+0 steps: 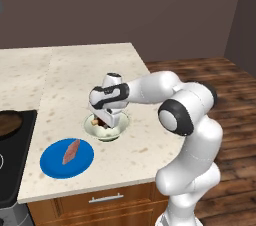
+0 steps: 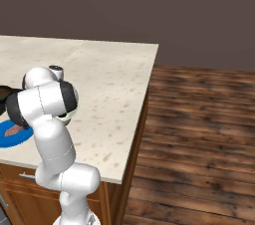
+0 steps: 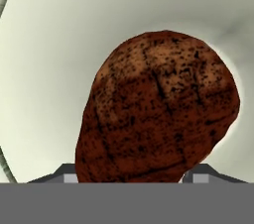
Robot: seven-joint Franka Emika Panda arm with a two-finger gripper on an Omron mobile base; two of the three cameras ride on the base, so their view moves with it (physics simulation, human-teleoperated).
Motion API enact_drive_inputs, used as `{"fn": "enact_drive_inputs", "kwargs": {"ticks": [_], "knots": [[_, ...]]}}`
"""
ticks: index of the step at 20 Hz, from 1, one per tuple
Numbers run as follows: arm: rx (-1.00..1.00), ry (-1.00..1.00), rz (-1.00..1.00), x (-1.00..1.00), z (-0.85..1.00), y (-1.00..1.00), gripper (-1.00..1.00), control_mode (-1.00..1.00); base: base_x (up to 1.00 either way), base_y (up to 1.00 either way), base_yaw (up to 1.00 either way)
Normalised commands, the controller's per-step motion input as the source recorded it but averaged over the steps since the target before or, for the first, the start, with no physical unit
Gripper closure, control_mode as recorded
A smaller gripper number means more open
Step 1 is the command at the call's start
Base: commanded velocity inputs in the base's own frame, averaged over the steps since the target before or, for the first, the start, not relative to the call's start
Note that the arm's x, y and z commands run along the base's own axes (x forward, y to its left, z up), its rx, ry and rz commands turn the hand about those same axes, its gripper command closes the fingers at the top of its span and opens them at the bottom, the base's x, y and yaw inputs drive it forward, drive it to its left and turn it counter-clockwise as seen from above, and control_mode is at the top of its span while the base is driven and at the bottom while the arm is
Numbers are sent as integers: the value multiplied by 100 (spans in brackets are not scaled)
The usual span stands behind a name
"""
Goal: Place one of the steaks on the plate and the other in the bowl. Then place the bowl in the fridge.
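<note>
The arm bends low over the counter [image 1: 90,70], its gripper [image 1: 104,123] pointing down into the bowl [image 1: 119,129], fingers straddling the brown steak [image 3: 158,109]; grip uncertain.

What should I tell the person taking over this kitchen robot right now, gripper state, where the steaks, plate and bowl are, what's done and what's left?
Gripper: down inside the small cream-white bowl, fingers either side of the dark brown steak lump; whether it grips or has let go cannot be told.
Flat pinkish-red steak slab: lying on the round bright blue plate, near the stone counter front edge.
Done: red steak plated; brown steak in the bowl.
Left: free the gripper, then carry the bowl to the fridge.
</note>
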Motion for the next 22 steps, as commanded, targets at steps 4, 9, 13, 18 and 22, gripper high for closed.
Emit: {"fn": "enact_drive_inputs", "kwargs": {"ticks": [4,9,13,18,22], "knots": [[0,0,0,-6,-9,-20,-100,-100,0,0,0],[0,0,0,-14,-9,-17,-100,-100,0,0,0],[0,0,0,-23,-1,0,-100,-100,0,0,0],[0,0,0,-24,27,0,-100,-100,0,0,0],[0,0,0,-39,73,-13,-100,-100,0,0,0]]}}
